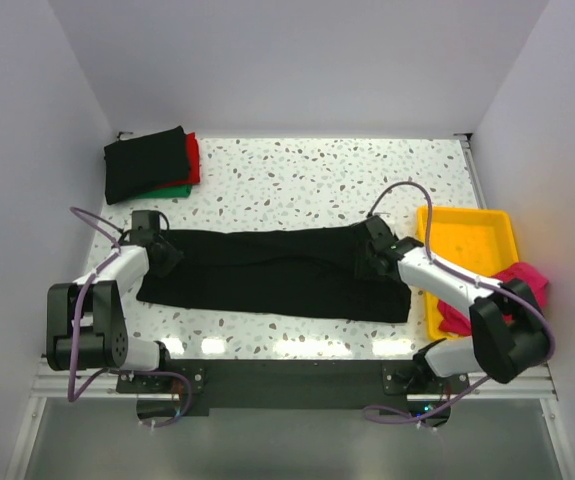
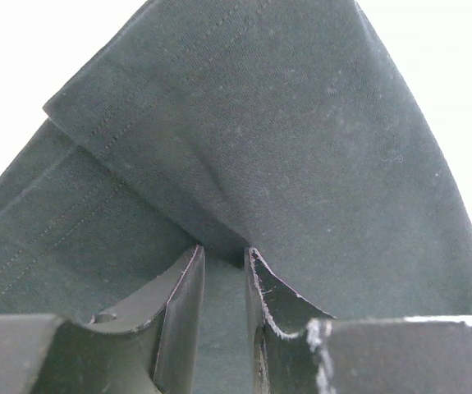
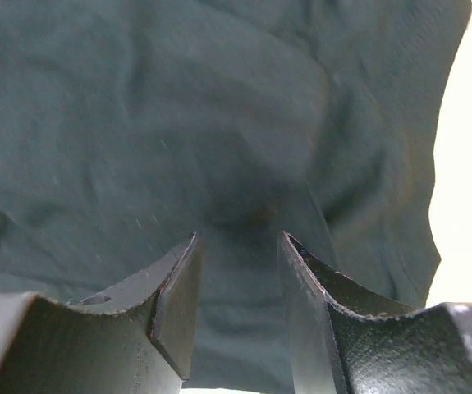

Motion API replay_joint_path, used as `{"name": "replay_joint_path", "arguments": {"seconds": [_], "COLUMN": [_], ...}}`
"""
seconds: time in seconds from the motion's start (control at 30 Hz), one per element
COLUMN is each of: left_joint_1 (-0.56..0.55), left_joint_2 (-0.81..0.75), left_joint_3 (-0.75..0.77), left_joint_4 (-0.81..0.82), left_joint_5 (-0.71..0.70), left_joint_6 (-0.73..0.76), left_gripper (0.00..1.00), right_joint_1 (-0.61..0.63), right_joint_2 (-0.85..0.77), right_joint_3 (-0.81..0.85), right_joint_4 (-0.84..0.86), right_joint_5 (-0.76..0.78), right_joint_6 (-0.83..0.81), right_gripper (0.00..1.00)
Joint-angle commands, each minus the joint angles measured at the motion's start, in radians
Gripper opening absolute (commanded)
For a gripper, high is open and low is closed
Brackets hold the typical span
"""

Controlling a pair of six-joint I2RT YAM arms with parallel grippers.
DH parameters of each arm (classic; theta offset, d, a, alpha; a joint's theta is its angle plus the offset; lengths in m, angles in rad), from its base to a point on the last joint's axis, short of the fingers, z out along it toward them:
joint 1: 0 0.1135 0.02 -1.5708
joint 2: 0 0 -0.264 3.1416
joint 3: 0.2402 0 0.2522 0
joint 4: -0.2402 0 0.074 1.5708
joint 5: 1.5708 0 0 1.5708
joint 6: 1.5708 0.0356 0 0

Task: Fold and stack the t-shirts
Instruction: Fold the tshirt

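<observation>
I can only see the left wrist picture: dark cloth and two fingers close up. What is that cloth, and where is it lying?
Observer: It's a black shirt, stretched sideways across the table in front of both arms.
Operator: Is the other arm doing anything?
Observer: The right fingers seem to pinch the shirt's opposite end, beside a yellow tray.
Operator: Are there more shirts?
Observer: Yes, a folded stack, black on top, sits at the table's far left corner.
</observation>
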Motion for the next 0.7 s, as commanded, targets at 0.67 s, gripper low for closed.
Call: {"name": "replay_joint_path", "arguments": {"seconds": [0.67], "left_joint_1": [0.005], "left_joint_2": [-0.044], "left_joint_3": [0.095], "left_joint_4": [-0.021], "left_joint_5": [0.111], "left_joint_6": [0.072], "left_gripper": [0.32], "right_joint_1": [-0.009], "right_joint_2": [0.431], "right_joint_3": [0.539], "right_joint_4": [0.189], "right_joint_5": [-0.103], "right_joint_6": [-0.151], "right_gripper": [0.55]}}
